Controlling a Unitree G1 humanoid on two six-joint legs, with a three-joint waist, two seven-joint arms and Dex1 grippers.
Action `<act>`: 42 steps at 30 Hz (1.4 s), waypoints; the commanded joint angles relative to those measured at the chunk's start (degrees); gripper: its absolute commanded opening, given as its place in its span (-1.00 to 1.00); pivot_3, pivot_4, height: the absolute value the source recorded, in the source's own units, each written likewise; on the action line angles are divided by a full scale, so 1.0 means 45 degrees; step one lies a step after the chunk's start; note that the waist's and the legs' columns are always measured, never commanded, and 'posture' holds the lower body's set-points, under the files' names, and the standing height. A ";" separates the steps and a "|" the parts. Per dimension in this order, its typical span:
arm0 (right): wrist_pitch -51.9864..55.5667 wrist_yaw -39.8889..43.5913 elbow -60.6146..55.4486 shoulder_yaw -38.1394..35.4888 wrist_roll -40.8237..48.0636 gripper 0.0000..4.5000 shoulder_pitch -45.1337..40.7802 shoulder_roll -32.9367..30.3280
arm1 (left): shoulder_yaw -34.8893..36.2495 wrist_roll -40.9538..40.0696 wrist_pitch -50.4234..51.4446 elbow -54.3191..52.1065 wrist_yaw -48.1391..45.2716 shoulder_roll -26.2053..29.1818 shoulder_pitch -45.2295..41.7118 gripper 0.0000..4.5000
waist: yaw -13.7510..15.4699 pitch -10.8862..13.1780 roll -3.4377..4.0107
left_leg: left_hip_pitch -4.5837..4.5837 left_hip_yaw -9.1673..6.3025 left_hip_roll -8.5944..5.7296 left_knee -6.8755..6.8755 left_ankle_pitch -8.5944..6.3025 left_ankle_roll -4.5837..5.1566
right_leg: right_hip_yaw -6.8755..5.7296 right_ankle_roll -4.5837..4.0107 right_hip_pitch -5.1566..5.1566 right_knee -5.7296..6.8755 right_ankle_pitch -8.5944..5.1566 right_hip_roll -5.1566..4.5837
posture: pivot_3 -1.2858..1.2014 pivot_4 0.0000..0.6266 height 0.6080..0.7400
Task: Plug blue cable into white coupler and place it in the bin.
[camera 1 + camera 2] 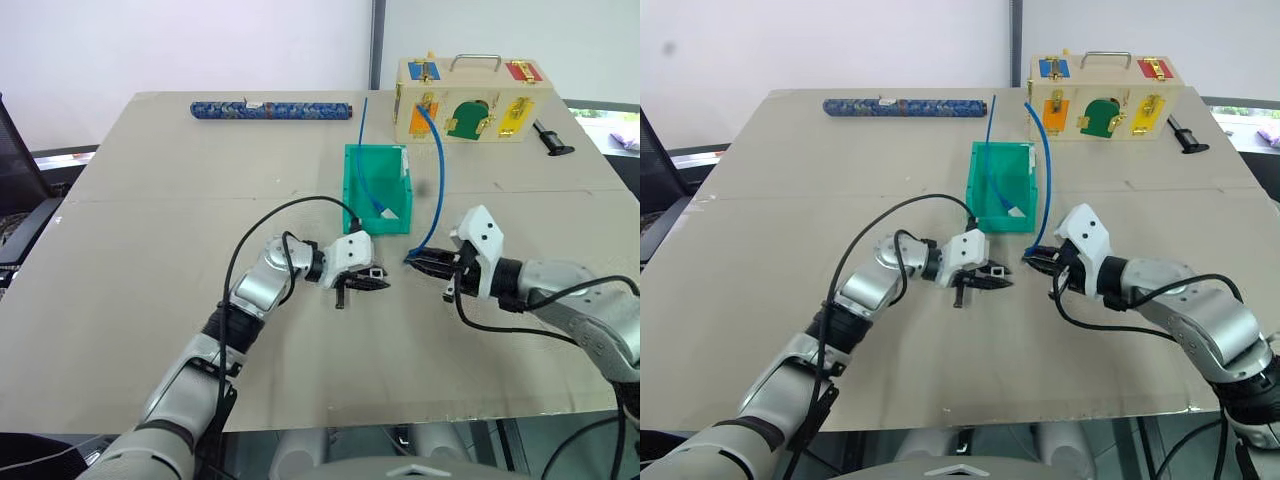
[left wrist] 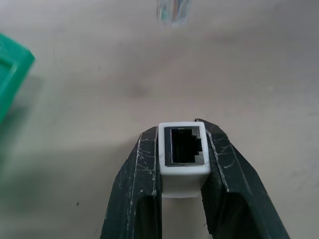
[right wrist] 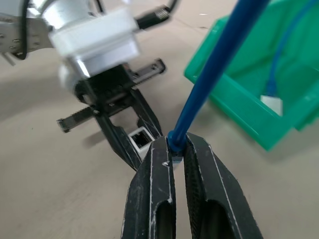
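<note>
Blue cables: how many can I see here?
2: one blue cable arcs up from the right gripper; another blue cord lies in the bin, its far end sticking out.

Head stereo pair looking forward and down over the counter [image 1: 150, 250], wrist cameras close along each arm's jaws, facing one another

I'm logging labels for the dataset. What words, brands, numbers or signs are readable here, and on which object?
None can be read.
Patterned blue roll: has a small pale band, too small to read.
Wooden box: coloured latches, no legible text.
White coupler, blue cable, bin: no markings visible.
</note>
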 commanded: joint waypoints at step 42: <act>-0.1472 0.6702 0.4673 0.2799 -0.5541 -1.00 -0.3504 0.1954 | -0.0063 0.0701 -0.1801 0.1823 -0.0338 -0.0442 -0.0375 -0.81 | 0.0020 -0.0024 -0.0001 | 0.0030 -0.0021 -0.0011 0.0040 0.0000 0.0000 | -0.0013 0.0002 0.0040 0.0029 0.0004 -0.0007 | 0.03 -0.52 1.00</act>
